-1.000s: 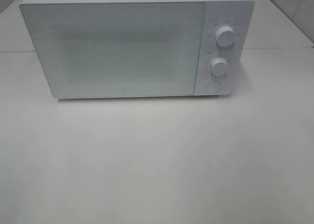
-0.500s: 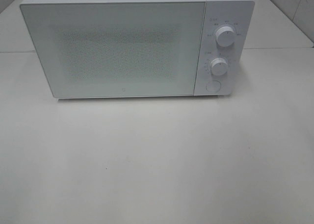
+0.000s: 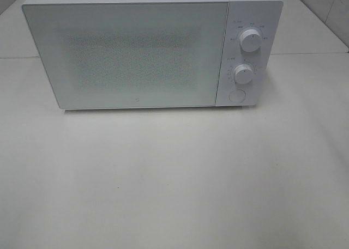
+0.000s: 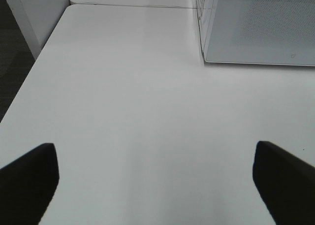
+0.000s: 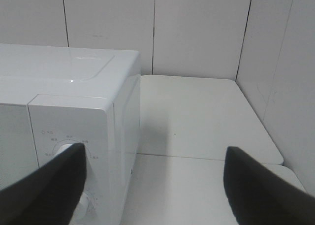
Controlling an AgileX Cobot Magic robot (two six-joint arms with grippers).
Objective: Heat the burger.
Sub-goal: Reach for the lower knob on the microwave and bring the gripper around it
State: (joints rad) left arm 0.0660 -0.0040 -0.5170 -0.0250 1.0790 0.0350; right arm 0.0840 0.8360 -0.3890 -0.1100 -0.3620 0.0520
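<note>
The burger is out of view in every frame. A white microwave stands at the back of the white table with its door shut; it has two dials and a round button on its right panel. Neither gripper shows in the exterior view. My left gripper is open and empty over bare table, with the microwave's front corner ahead. My right gripper is open and empty, beside the microwave's dial side.
White wall panels stand behind and to the right of the microwave. The table's left edge drops to a dark floor. A seam runs across the table behind the microwave's front.
</note>
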